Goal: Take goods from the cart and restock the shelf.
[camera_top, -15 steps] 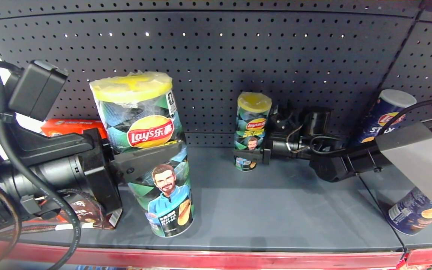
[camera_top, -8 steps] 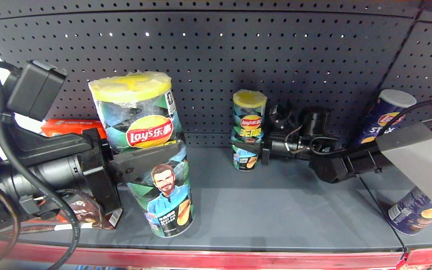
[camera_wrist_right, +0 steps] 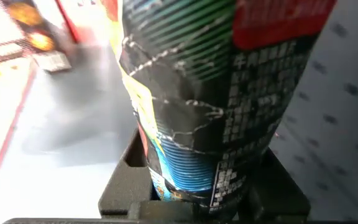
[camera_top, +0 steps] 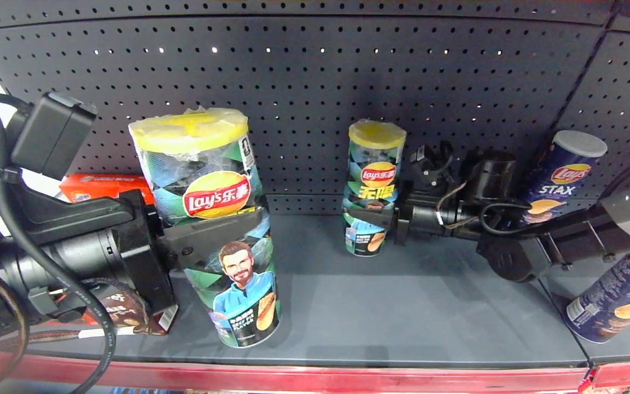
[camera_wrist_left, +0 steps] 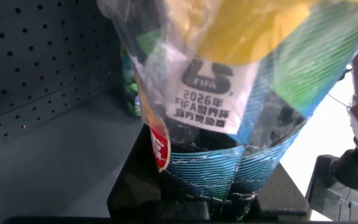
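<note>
**Both arms loaded; two cans upright at the shelf, placement pending.**

The left gripper (camera_top: 217, 227) is clamped across the mid-body of the nearer green cylindrical chip can with yellow plastic lid (camera_top: 211, 180), gripping from the can's left side, at the front of the dark grey metal shelf deck (camera_top: 413, 306). The right gripper (camera_top: 374, 214) is closed likewise on the farther green cylindrical chip can with yellow plastic lid (camera_top: 376, 175), gripping from its right side, deep on the deck just before the dark perforated back panel (camera_top: 348, 71). Both long axes stand vertical, lids up, with the jaws crossing them horizontally. Whether either base rests on the deck cannot be told. Judgement: release turns on a straight descent along that vertical axis. The right arm's can is being brought forward from the back.
</note>
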`<state>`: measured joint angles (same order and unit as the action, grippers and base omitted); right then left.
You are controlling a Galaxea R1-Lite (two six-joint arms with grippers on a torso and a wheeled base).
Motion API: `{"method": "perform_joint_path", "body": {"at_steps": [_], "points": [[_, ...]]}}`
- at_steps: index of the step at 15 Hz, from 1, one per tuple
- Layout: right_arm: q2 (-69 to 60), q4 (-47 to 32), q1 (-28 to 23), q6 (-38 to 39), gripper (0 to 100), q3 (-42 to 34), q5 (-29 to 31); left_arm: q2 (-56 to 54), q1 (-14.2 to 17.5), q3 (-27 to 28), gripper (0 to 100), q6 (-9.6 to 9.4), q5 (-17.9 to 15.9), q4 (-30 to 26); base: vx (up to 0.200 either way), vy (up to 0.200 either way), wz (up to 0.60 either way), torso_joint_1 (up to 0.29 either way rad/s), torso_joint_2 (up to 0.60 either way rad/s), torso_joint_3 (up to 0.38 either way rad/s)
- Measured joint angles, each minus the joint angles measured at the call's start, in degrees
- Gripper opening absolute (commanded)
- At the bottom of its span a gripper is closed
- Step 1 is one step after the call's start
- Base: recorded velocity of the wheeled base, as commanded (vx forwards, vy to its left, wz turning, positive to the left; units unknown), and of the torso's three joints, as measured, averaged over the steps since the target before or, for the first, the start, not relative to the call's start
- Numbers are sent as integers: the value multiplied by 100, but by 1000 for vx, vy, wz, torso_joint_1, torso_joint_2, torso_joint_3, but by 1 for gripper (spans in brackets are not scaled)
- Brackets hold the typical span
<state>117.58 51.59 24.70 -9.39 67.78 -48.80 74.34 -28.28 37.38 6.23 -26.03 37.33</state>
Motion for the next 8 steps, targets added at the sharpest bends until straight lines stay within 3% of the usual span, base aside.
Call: {"method": "perform_joint_path", "body": {"at_steps": [5,8], "points": [[-653,2376,633,666,0,-2186,558,-69,0,-55,0,-2,11,0,0,0,0,0,0,0],[-846,3282,829,756,0,-3211,633,-83,-2,-48,0,-2,11,2,0,0,0,0,0,0]]}}
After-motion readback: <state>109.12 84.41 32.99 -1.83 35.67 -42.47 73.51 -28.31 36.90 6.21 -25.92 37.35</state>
